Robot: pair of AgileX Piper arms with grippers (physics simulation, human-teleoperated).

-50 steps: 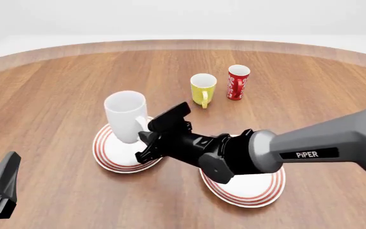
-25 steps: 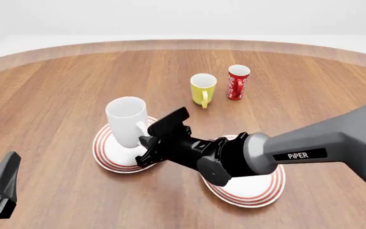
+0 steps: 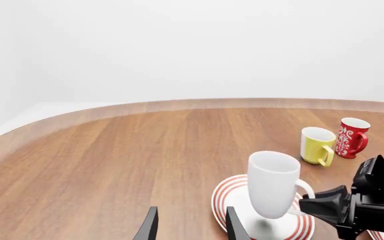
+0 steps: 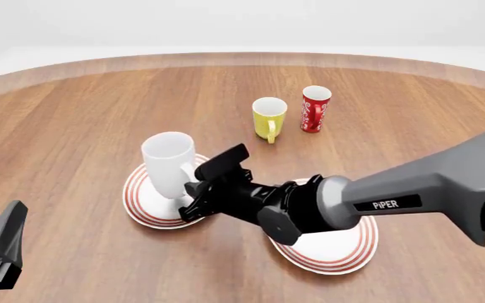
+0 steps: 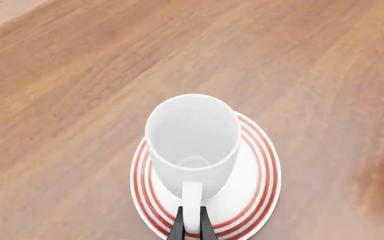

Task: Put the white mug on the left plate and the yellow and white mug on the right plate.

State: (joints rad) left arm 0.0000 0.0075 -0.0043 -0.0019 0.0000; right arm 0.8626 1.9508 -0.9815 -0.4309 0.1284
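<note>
White mug coming down onto the left plate.

Front view: the white mug [image 4: 169, 165] sits lower than a moment ago, over the left plate [image 4: 141, 205], its handle pinched by the right gripper [image 4: 199, 186]; the yellow and white mug [image 4: 269, 117] waits beside the red cup [image 4: 314, 108], the right plate [image 4: 343, 252] bare. Left wrist view: the left gripper [image 3: 188, 227] hangs spread and idle, and the mug's base looks down on the plate. Right wrist view alone shows the fingers [image 5: 192, 226] pressed around the handle.

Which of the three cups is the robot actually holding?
The big white mug, pinched by its handle in the right gripper over the left plate. The yellow mug and red cup stand untouched farther back.
</note>
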